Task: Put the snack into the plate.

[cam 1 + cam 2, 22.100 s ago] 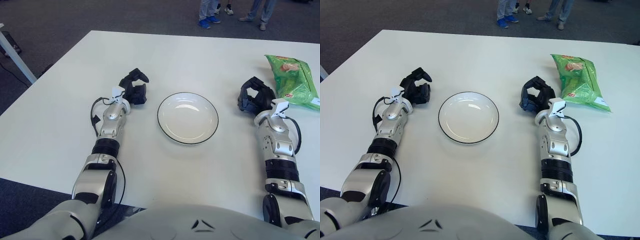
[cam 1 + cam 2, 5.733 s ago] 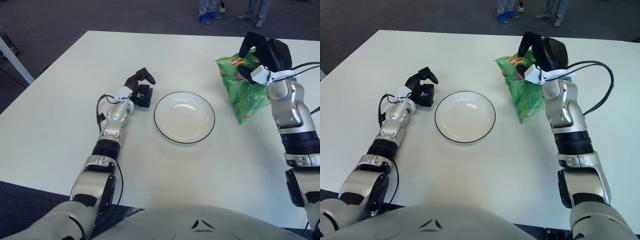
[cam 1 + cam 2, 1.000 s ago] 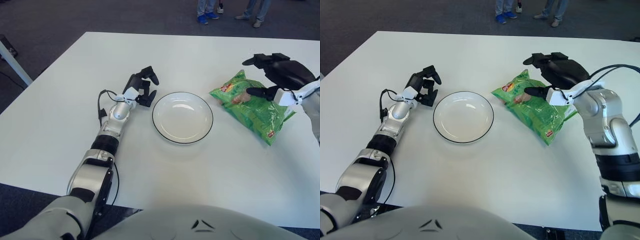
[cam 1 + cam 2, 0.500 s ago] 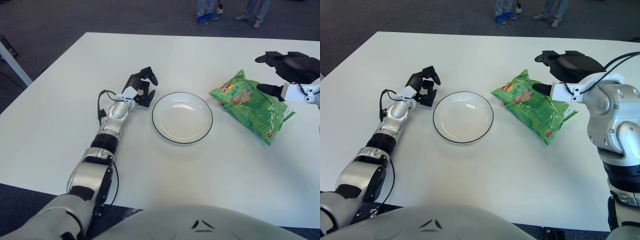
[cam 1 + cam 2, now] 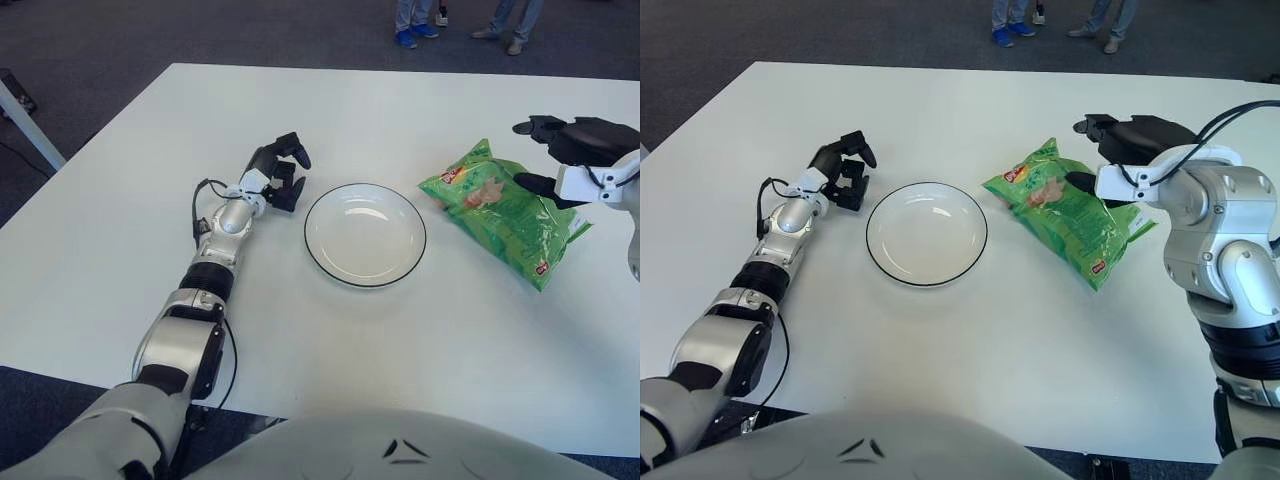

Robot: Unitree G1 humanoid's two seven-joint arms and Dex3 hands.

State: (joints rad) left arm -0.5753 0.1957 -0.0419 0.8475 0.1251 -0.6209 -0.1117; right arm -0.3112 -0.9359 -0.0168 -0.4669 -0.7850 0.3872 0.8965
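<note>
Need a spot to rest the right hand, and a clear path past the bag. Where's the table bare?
Bare table lies below the plate and the snack bag, and between the two. It is crowded where the right hand hangs open by the bag's right end, and where the left hand sits beside the plate's left rim.

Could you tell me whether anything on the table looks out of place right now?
Yes: the green snack bag lies flat on the table beside the plate, not in it. The right hand is open above it; the left hand sits left of the plate.
</note>
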